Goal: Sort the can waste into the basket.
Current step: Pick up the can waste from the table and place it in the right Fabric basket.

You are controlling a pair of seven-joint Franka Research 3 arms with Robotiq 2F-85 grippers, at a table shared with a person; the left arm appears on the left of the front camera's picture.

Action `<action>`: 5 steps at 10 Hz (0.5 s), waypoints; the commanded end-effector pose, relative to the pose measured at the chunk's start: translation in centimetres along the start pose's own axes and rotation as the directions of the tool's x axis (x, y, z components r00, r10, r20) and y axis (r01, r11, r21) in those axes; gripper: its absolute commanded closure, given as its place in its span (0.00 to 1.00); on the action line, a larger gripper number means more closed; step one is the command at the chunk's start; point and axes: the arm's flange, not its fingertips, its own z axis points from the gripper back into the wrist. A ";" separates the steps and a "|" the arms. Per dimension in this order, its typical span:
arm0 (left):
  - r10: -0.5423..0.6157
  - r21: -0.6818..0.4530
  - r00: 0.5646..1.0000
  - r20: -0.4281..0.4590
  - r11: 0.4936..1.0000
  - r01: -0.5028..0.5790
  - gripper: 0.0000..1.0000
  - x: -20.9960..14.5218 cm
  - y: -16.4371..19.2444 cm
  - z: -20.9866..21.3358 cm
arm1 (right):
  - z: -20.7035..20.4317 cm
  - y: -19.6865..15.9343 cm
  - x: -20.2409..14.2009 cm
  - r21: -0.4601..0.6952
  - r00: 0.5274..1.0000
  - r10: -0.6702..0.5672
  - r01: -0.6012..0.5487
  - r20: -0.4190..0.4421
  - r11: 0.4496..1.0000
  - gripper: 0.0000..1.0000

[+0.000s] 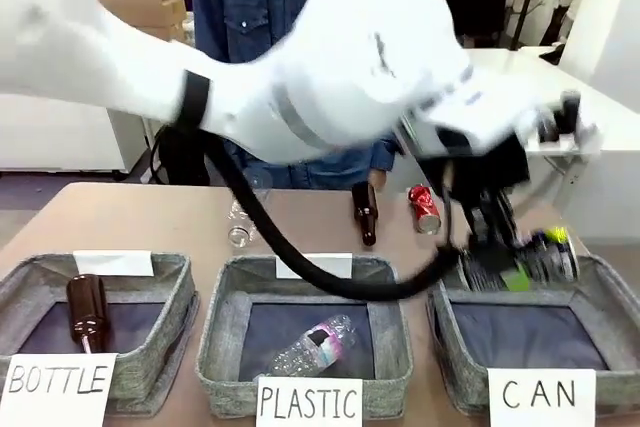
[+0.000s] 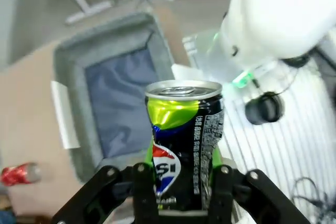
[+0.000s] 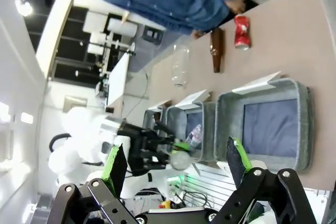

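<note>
From the near side we look across the table [image 1: 130,222] at the person [image 1: 250,7], the CAN basket [image 1: 450,347] close at our lower right. Our left wrist camera looks down into that basket from just above; our right wrist camera, rolled sideways, sees it from farther back.

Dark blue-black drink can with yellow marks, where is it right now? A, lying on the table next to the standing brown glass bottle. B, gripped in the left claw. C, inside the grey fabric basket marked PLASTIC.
B: the dark blue-black drink can is clamped upright in the left claw, held up over the grey fabric basket carded CAN.
</note>
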 end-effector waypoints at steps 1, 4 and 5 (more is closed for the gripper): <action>0.032 0.111 0.996 -0.084 0.994 -0.022 0.60 1.1 2.2 -3.0 | 0.3 0.2 -0.4 0.007 1.000 0.005 -0.005 0.029 1.000 0.00; 0.100 0.135 0.990 -0.103 0.987 -0.085 0.60 0.1 5.0 -6.8 | 0.3 0.2 -0.4 0.007 1.000 0.005 -0.005 0.029 1.000 0.00; 0.108 0.140 0.989 -0.100 0.986 -0.094 0.60 0.0 5.5 -7.0 | 0.3 0.2 -0.4 0.007 1.000 0.005 -0.005 0.029 1.000 0.00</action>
